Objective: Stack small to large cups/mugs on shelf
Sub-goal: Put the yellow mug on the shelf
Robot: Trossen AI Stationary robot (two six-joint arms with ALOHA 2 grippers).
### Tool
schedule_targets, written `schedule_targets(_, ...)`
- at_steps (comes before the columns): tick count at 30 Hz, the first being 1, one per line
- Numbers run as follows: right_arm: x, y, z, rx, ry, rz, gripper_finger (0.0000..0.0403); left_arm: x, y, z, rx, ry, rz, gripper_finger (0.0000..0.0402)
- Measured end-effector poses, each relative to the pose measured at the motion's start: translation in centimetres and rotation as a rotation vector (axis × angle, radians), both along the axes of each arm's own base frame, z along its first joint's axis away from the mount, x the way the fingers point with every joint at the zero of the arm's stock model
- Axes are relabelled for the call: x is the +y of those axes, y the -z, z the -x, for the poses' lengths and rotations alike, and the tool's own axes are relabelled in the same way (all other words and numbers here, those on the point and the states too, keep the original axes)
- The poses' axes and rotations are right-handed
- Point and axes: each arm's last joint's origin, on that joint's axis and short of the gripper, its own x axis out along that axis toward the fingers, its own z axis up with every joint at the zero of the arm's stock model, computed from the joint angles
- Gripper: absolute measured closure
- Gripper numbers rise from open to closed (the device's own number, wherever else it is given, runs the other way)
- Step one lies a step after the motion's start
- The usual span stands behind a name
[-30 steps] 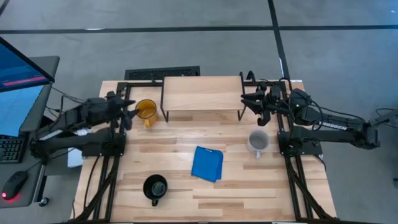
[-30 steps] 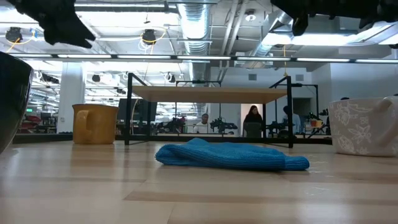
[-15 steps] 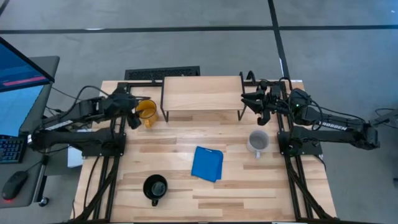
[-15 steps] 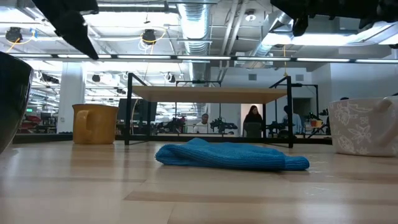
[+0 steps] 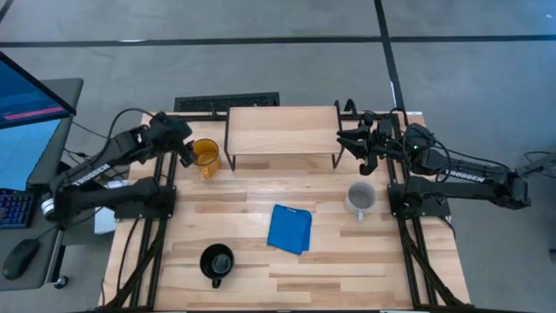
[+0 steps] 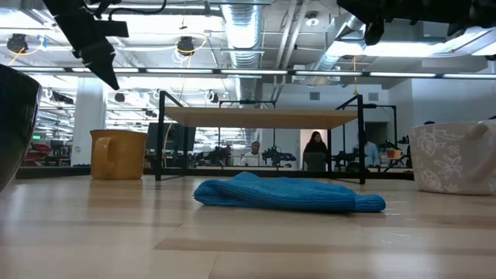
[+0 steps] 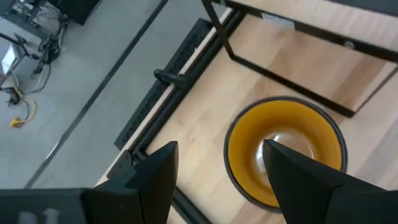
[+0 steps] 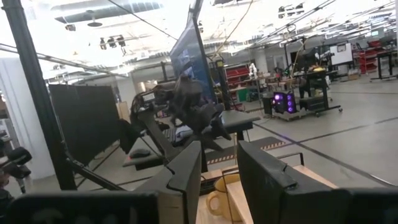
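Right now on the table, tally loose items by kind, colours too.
Mugs: 3, namely yellow mug, grey mug, black mug
Cloth: 1, the blue cloth
Shelf: 1, the wood-topped shelf, nothing on it
Total: 5

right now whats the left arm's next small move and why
Probably lower the left gripper straight down so its open jaws straddle the yellow mug rim. It hovers above the mug, which stands upright on the table beside the shelf, not yet gripped.
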Motion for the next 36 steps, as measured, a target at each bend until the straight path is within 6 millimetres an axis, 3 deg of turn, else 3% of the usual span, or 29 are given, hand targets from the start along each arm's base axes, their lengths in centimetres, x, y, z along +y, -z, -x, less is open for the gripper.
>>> schedule_targets(7,0.0,0.1,0.0,0.010,0.000,-0.004,0.0276,1.2,-0.2,0.4,-0.160,-0.055,0.091,0.0175)
schedule_targets(12,0.1,0.3,-0.1,0.028,-0.005,-0.011,0.0276,0.6,0.3,0.5,-0.338,-0.183,0.334,0.0175)
schedule_targets(19,-0.1,0.6,-0.1,0.056,0.006,-0.022,0.0276,-0.5,1.0,1.0,-0.416,-0.293,0.623,0.0175)
schedule_targets(24,-0.4,0.6,0.0,0.055,0.024,-0.022,0.0276,-0.7,1.1,1.1,-0.487,-0.454,0.710,0.0175)
schedule_targets(30,-0.7,0.6,0.1,0.055,0.042,-0.023,0.0276,-1.3,1.9,0.7,-0.476,-0.497,0.772,0.0175)
schedule_targets(36,-1.0,0.6,0.3,0.055,0.059,-0.023,0.0276,-1.9,2.3,-0.2,-0.441,-0.597,0.688,0.0175)
